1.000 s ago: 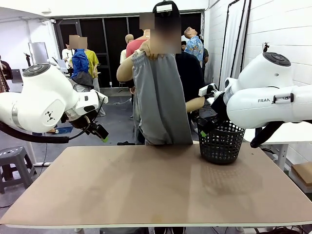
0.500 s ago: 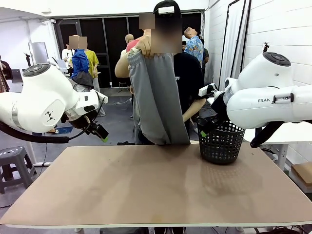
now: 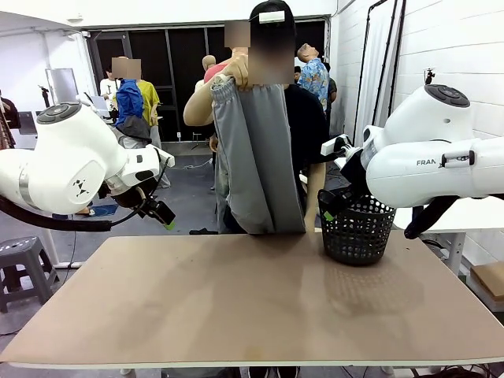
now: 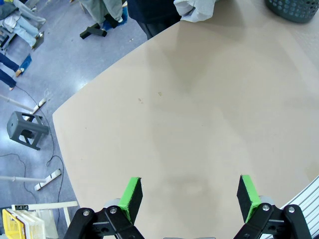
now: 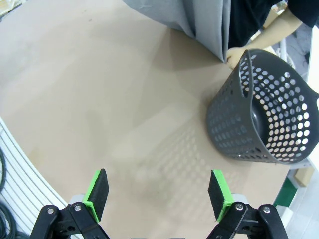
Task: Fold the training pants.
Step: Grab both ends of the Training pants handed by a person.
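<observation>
A person at the far side of the table holds the light grey training pants (image 3: pixel 256 157) up by the waistband with one raised hand (image 3: pixel 234 72); the legs hang down to the table's far edge. Their lower end shows in the right wrist view as the training pants (image 5: pixel 199 17), and as a pale bunch of the training pants (image 4: pixel 195 10) in the left wrist view. My left gripper (image 3: pixel 164 218) hovers open above the table's left side, its green pads (image 4: pixel 130 196) wide apart over bare table. My right gripper (image 3: pixel 328 211) is open beside the basket, nothing between its pads (image 5: pixel 97 193).
A black mesh basket (image 3: pixel 357 230) stands on the table's far right, seen as the basket (image 5: pixel 261 117) close ahead of my right gripper, with the person's other hand (image 5: pixel 234 56) by its rim. The tan table (image 3: pixel 252 307) spreads in front. A grey stool (image 4: pixel 27 130) stands on the floor.
The person has shifted the hanging pants slightly and lowered the other arm toward the basket. Neither arm has moved.
</observation>
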You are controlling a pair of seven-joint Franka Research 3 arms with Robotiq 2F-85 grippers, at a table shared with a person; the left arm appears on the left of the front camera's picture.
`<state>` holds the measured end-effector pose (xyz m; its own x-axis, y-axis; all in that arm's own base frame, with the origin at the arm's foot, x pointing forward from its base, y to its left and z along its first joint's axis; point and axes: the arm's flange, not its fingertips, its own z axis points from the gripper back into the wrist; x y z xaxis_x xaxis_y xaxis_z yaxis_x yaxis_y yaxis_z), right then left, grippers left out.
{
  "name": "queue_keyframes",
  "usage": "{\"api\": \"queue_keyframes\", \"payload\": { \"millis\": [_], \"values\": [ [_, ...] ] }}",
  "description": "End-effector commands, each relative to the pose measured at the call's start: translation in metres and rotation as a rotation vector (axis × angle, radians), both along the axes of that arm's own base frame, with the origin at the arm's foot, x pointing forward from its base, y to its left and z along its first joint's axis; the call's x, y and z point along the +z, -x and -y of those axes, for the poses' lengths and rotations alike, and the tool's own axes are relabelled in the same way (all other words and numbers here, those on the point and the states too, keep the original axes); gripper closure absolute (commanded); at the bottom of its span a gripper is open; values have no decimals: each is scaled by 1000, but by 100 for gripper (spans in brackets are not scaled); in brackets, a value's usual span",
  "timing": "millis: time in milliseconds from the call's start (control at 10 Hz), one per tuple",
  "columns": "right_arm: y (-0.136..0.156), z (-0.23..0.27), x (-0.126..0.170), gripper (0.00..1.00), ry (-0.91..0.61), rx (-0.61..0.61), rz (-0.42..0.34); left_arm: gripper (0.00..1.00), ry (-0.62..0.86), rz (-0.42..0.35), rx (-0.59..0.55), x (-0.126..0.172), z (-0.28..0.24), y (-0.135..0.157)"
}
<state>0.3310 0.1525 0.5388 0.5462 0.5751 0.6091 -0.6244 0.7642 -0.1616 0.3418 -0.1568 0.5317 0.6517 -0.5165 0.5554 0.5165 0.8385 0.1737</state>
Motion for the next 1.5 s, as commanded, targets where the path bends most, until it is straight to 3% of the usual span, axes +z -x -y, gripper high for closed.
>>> {"api": "queue_keyframes", "payload": {
  "millis": [0,1400],
  "values": [
    [-1,1,-1,0,-1,-1,-2,0,-4,-2,-10,1,0,-2],
    [-1,1,-1,0,-1,-1,-2,0,-4,-2,-10,1,0,-2]
  ]
}}
